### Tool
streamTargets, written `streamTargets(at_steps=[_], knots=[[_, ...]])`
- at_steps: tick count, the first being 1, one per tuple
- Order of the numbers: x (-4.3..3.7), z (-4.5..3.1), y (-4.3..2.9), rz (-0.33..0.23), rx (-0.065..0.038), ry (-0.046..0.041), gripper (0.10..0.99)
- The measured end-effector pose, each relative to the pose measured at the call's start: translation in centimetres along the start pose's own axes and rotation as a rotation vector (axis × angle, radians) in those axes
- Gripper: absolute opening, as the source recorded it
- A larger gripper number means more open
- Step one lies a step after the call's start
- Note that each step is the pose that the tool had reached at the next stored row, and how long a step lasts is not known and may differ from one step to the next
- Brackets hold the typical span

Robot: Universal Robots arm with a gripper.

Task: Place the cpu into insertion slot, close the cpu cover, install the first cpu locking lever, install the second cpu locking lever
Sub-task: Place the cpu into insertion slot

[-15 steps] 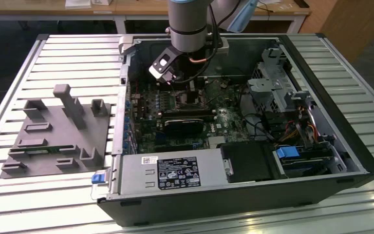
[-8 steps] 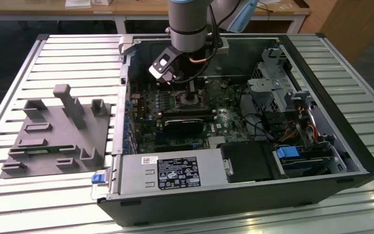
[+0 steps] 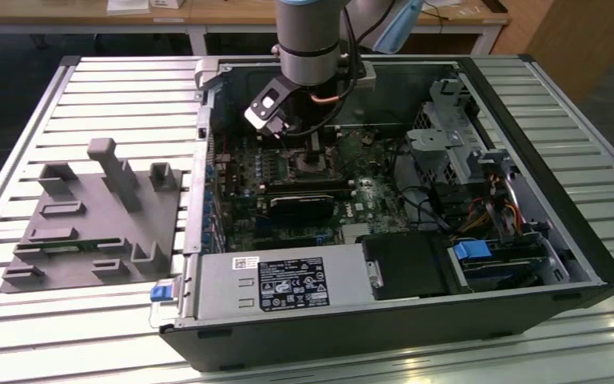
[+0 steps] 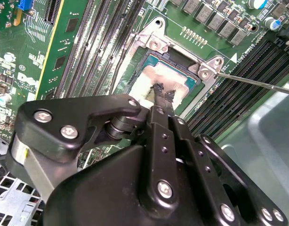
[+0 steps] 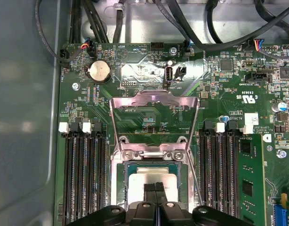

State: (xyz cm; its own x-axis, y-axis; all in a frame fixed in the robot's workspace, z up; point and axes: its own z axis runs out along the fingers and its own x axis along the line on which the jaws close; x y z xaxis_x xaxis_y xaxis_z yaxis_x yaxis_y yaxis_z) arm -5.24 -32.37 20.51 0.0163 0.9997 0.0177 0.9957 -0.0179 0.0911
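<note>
**Desk:** Where's the cpu from your end?

**Operator:** In both wrist views I see the cpu [image 5: 139,180] lying flat in the insertion slot [image 5: 184,175], silvery top up.

**Desk:** And the pincer?

**Operator:** My pincer [image 5: 156,186] has its fingers [image 5: 150,190] together with nothing between them. The tips are down on the cpu's top near its middle, and I read that as touching.

**Desk:** The cover?

**Operator:** The cpu cover [image 5: 154,100] is swung open on its hinge, off the slot, and green board shows through its window. A thin metal lever [image 4: 257,83] sticks out free from one slot corner, over the memory slots [image 5: 220,174].

**Desk:** The wider scene?

**Operator:** In the exterior view my arm [image 3: 309,40] reaches in from twelve o'clock into the open computer case [image 3: 392,320] on the slatted desk [image 3: 125,88]. The pincer sits at about ten o'clock from the case's middle. The grey power supply [image 3: 275,280] is at six o'clock from the pincer. A grey fixture block [image 3: 93,216] lies on the desk at nine o'clock of the case.
</note>
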Motion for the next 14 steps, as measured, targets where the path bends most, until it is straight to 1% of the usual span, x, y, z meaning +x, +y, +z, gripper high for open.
streamTargets(at_steps=[2,6,11,14], knots=[[0.00,-0.17,0.01,0.000,0.000,-0.0005,0.106],[0.02,-1.02,0.09,0.000,0.000,0.0000,0.106],[0.04,-2.44,0.22,0.000,0.000,0.0000,0.106],[0.06,-3.46,0.32,0.000,0.000,0.0001,0.106]])
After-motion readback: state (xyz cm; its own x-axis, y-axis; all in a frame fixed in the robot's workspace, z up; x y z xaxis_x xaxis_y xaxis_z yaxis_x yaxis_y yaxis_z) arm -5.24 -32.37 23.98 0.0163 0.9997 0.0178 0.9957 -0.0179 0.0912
